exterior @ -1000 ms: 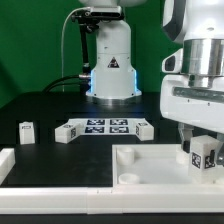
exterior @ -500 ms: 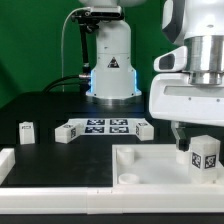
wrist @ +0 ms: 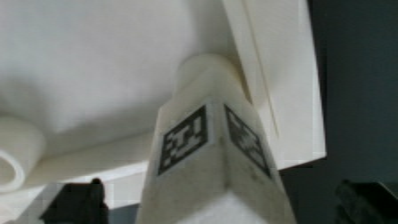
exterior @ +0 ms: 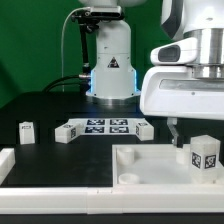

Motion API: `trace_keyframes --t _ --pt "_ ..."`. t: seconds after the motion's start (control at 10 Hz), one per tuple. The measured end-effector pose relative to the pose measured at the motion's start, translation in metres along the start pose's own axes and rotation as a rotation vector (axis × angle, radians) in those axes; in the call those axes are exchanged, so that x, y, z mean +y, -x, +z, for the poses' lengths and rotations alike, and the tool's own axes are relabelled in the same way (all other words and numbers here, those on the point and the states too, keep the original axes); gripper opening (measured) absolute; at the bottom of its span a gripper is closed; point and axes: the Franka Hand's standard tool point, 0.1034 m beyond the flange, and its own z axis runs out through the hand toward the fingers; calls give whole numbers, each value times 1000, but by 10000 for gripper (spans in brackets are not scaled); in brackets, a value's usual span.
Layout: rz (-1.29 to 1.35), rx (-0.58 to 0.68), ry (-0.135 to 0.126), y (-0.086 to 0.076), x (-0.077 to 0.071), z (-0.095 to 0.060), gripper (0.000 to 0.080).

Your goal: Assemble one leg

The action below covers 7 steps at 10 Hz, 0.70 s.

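A leg (exterior: 203,157), a short white peg with a square tag, stands upright at the corner of the large white top (exterior: 150,165), at the exterior view's right. My gripper (exterior: 199,129) hangs just above it, open and empty; one dark finger (exterior: 173,129) shows. In the wrist view the leg (wrist: 214,140) rises between my two dark fingertips (wrist: 75,200), with a gap on each side of my gripper (wrist: 219,206). A round socket (wrist: 15,150) of the top shows beside it.
Three more small white legs lie on the dark table: one (exterior: 27,131) at the exterior view's left, and two (exterior: 66,133) (exterior: 143,129) at the ends of the marker board (exterior: 104,126). The robot base (exterior: 110,60) stands behind. A white rail (exterior: 5,160) lies at front left.
My gripper has opened wider and turned. The leg stays upright on the top's corner.
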Motion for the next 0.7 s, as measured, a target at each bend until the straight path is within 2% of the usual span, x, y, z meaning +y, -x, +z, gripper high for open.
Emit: trace_keyframes --t 0.5,0.7 --pt "-447 4 27 -1 1 0 649" --pt "-442 3 28 -1 1 1 649"
